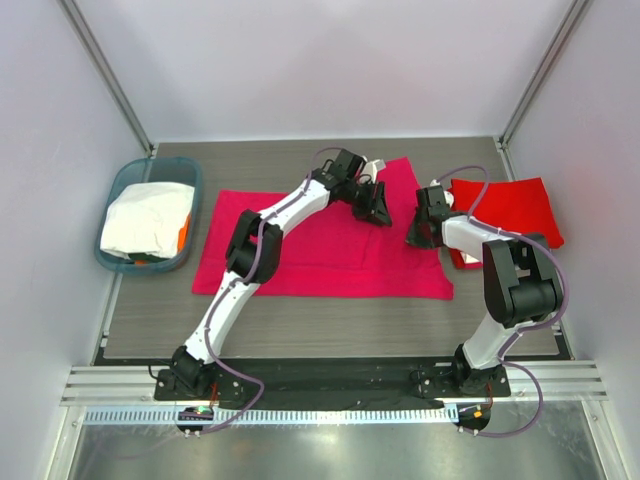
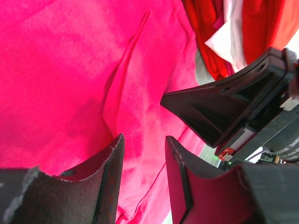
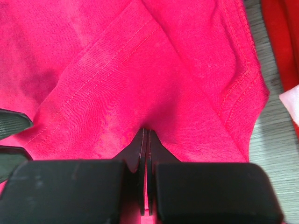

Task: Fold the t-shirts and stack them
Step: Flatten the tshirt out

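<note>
Reaching over the pink t-shirt (image 1: 320, 262), left hand (image 2: 145, 138) gapes while right hand (image 3: 145, 131) pinches it

A grey wood-grain worktop (image 1: 330, 325) fills the floor of a booth with pale, plain walls (image 1: 330, 70). Slanting metal posts (image 1: 105, 65) run up the two back corners. A teal basket (image 1: 150, 163) sits at the worktop's far left edge, close to the left wall; something orange (image 1: 184, 236) shows against its right side. Along the near edge lie aluminium rails (image 1: 100, 385), then a white slotted strip (image 1: 320, 415), then a dull metal sheet (image 1: 330, 455).
</note>
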Available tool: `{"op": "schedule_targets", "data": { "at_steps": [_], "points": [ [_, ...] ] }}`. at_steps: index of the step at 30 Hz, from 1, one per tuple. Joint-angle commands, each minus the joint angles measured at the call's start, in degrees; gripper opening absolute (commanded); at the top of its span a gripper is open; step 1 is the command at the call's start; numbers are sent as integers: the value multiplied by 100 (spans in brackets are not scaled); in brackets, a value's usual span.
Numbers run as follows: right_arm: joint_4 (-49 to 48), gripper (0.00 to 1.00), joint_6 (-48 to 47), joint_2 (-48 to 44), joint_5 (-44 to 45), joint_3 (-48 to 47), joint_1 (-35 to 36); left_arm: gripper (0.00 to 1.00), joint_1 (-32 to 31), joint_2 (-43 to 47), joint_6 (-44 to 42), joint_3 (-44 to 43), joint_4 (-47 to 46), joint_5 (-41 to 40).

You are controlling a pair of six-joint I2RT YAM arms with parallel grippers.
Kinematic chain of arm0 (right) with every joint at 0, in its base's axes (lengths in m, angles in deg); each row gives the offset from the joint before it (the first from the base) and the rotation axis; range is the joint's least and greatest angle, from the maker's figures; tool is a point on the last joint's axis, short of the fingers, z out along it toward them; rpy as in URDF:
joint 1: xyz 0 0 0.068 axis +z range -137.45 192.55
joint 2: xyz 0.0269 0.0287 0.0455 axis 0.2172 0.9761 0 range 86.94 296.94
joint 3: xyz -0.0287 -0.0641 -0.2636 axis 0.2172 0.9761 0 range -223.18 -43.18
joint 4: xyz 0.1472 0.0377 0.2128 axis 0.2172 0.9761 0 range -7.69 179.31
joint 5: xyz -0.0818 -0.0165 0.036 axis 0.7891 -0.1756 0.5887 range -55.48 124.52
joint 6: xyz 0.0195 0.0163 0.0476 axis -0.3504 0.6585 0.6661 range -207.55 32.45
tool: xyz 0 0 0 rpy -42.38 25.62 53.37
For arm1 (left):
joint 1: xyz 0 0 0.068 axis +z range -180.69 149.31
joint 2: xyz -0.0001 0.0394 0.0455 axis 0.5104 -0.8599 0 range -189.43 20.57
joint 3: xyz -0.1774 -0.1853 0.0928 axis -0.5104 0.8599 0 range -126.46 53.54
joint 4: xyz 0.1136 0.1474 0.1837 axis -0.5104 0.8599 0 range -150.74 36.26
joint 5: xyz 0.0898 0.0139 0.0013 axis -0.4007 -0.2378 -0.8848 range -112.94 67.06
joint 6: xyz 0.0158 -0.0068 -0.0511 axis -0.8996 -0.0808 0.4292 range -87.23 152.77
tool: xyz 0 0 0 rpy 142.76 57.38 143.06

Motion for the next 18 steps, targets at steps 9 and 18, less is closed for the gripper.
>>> {"op": "schedule_targets", "data": {
  "at_steps": [9,18],
  "points": [
    [112,1,13,50,-99,181,-43,51,-45,556,-527,636,84,-515],
    [112,1,-14,33,-125,216,-52,57,-10,839,-98,1111,-743,-569]
  ]
}}
